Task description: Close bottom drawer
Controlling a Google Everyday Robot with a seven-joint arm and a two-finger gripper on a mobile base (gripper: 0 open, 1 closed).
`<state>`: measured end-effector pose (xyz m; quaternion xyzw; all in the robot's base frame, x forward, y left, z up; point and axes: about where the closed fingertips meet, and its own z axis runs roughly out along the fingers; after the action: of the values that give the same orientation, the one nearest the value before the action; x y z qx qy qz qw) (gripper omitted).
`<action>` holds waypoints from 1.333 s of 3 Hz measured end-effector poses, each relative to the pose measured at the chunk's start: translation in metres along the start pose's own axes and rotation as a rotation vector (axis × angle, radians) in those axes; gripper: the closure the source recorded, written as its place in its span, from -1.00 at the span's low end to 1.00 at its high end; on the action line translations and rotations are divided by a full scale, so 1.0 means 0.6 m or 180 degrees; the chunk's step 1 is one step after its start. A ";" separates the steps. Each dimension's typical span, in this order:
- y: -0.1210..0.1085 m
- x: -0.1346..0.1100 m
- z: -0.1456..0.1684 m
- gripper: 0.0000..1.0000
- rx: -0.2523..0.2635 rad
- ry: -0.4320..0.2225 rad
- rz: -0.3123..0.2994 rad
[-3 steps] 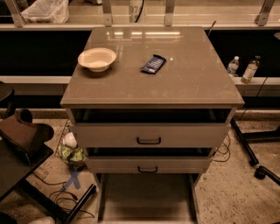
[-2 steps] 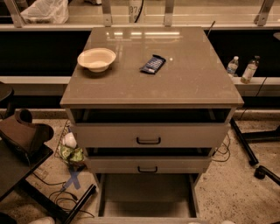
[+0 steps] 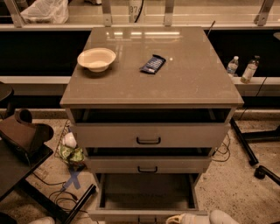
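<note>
The bottom drawer (image 3: 146, 194) is standing pulled out.
The gripper (image 3: 203, 217) is sitting at its front edge, bottom of view; open or closed, cannot tell.

The only legible marking is a pair of dark digits, seemingly "87", on the pale object (image 3: 135, 7) standing behind the cabinet at the upper edge. The wrapper (image 3: 152, 64) on the cabinet top and the labels of the two bottles (image 3: 233, 65) at the right carry print, but none of it can be read. The gripper (image 3: 202, 217), at the lower edge just before the bottom drawer (image 3: 131, 215), shows no writing.
</note>
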<state>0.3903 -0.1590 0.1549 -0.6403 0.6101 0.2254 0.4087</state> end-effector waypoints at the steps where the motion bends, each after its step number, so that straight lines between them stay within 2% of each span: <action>1: -0.039 0.009 0.027 1.00 0.0020 -0.0048 -0.0045; 2: -0.097 0.017 0.052 1.00 0.0092 -0.0084 -0.0107; 4: -0.163 0.005 0.084 1.00 0.0169 -0.0165 -0.0204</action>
<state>0.4957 -0.1281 0.1481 -0.6423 0.5843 0.2125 0.4482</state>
